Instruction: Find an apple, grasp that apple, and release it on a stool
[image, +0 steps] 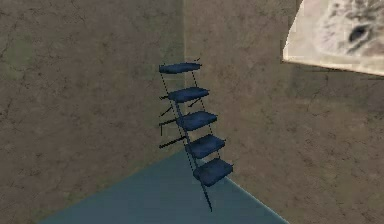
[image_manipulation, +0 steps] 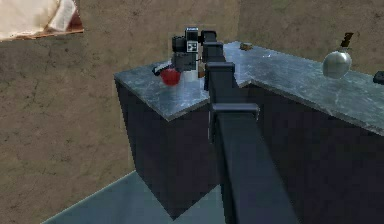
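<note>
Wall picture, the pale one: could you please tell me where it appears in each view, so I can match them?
Forward view: the wall picture is in the upper right corner, right of the blue ladder.
Arm side view: the wall picture is in the upper left corner, left of the counter.
Shared landmark: the blue-grey floor along the bottom of both.

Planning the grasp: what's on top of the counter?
On the counter: a red apple by the gripper, and a pale round bottle at the arm side view's right. The arm covers the countertop behind it.
</note>
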